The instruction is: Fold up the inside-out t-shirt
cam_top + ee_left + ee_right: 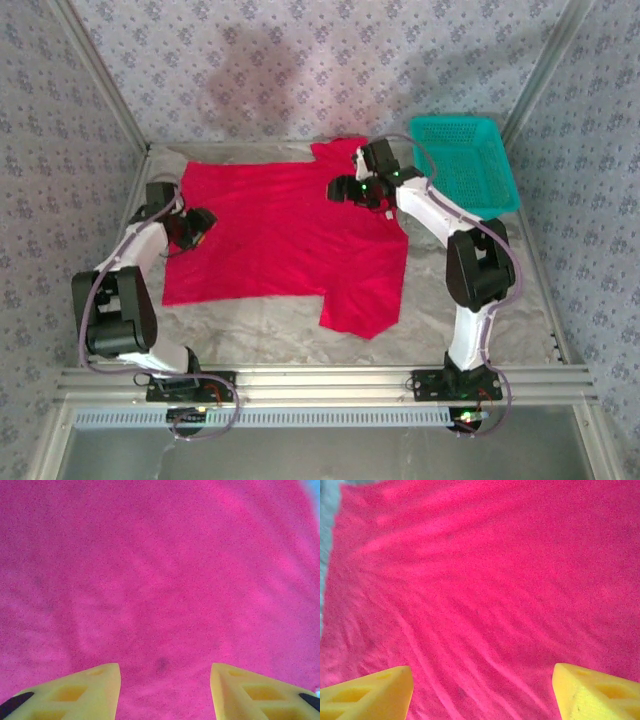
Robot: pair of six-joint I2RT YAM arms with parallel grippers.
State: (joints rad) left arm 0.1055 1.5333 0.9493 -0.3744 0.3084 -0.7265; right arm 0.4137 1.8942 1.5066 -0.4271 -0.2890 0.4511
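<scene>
- At the near edge of the table, a ribbed aluminium rail [330, 380] carries both arm bases. Beyond it a crinkled grey table covering [250, 320] lies bare up to the shirt's near hem.
- The bright red soft cloth t-shirt [290, 240] lies spread flat across the middle of the table, with one sleeve jutting toward the near side on the right.
- The left gripper [200, 225] sits at the shirt's left edge. In its wrist view [165, 672] the yellow fingers stand apart with nothing between them, and smooth red cloth lies beneath.
- The right gripper [345, 188] hangs over the shirt's far right part, by the far sleeve. Its wrist view [482, 672] shows the jaws spread wide and released above rippled cloth.
- Bare grey covering runs along the shirt's right side, around the right arm.
- A teal plastic mesh basket [470, 165] stands in the far right corner, just beside the far sleeve.
- The shirt's far edge lies close to the patterned back wall [300, 60].
</scene>
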